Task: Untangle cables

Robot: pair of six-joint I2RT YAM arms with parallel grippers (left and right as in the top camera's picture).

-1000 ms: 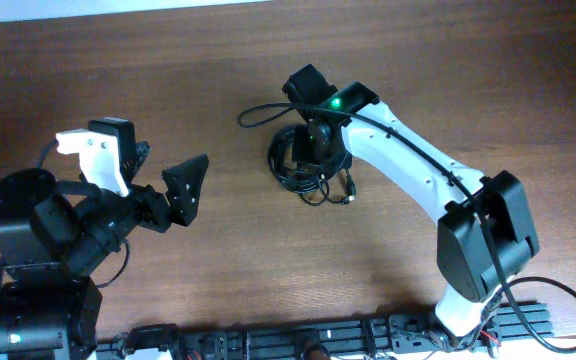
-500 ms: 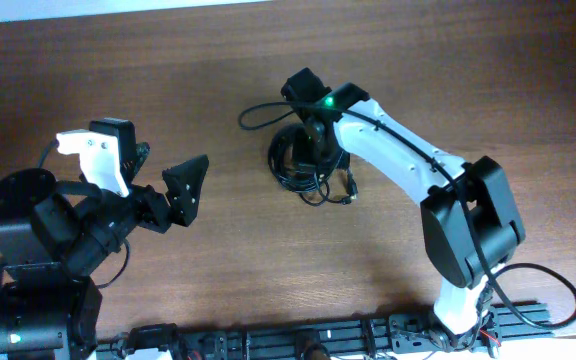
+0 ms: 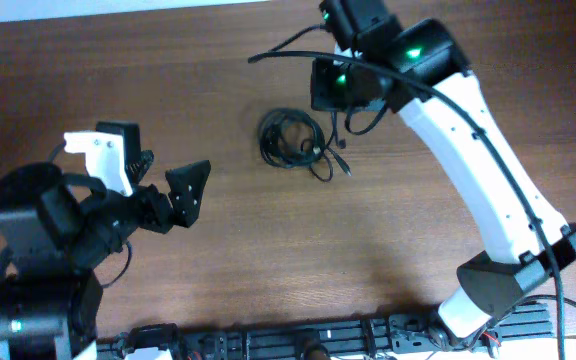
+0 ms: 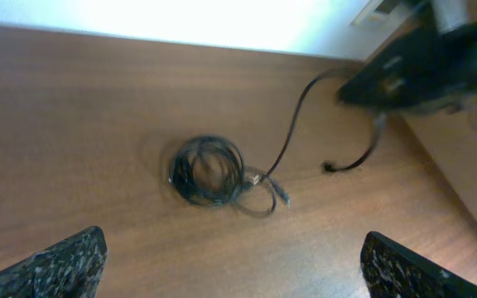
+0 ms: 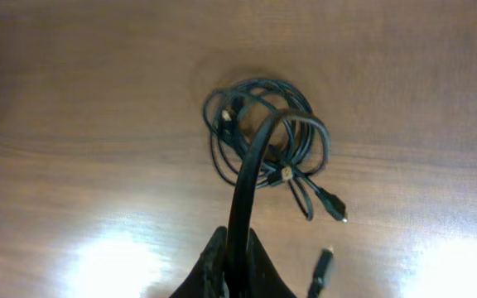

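- Right tool (image 5: 237, 252) is pinching one cable (image 5: 251, 157) above the bench (image 3: 118, 60).
- Coil (image 3: 290, 137) is lying on the bench.
- Left tool (image 4: 234, 269) is hovering, spread wide.

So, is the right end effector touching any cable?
Touching: the right wrist view shows a black cable clamped in the right end effector, running up out of its closed fingers.

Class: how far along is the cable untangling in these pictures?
Done: one cable is raised off the table. In hand: the right fingers pinch it; whether it has cleared the coil is unclear. To do: the coil lies bundled on the table; the left fingers are open, idle.
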